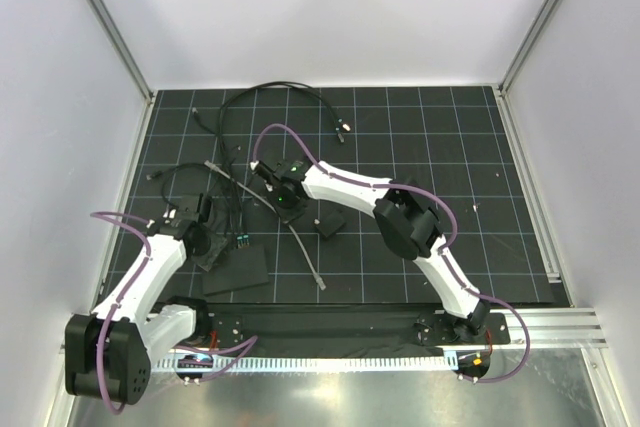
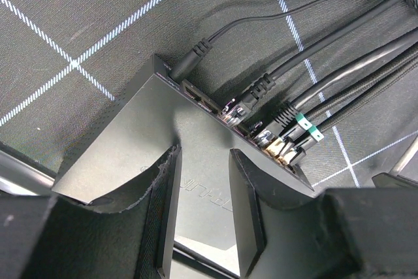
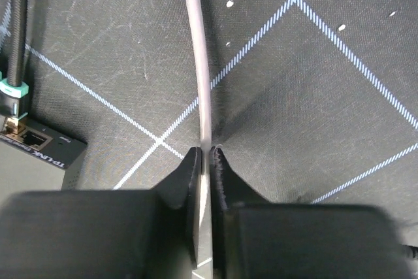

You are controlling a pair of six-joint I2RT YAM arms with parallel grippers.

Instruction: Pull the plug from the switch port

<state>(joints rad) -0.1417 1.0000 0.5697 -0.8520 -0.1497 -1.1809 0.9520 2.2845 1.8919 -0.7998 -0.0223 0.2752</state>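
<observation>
Right gripper [image 3: 204, 156] is clenched on a grey cable [image 3: 196, 44] that runs straight ahead over the mat [image 3: 326, 129]. Left gripper [image 2: 206, 153] hangs released, jaws spread above the switch [image 2: 144, 135]. Overhead, this flat box lies by the left arm, its long axis roughly across the table and its socket edge facing the far side. Only the right wrist view shows an empty switch port [image 3: 31, 138] near the box's corner, beside a green-banded plug [image 3: 12, 96]. The left wrist view shows more black cables [image 2: 326, 37] seated in a row.

Two arms [image 1: 145, 272], one switch box [image 1: 237, 269], one block [image 1: 330, 224], one grey cable [image 3: 199, 63]
</observation>
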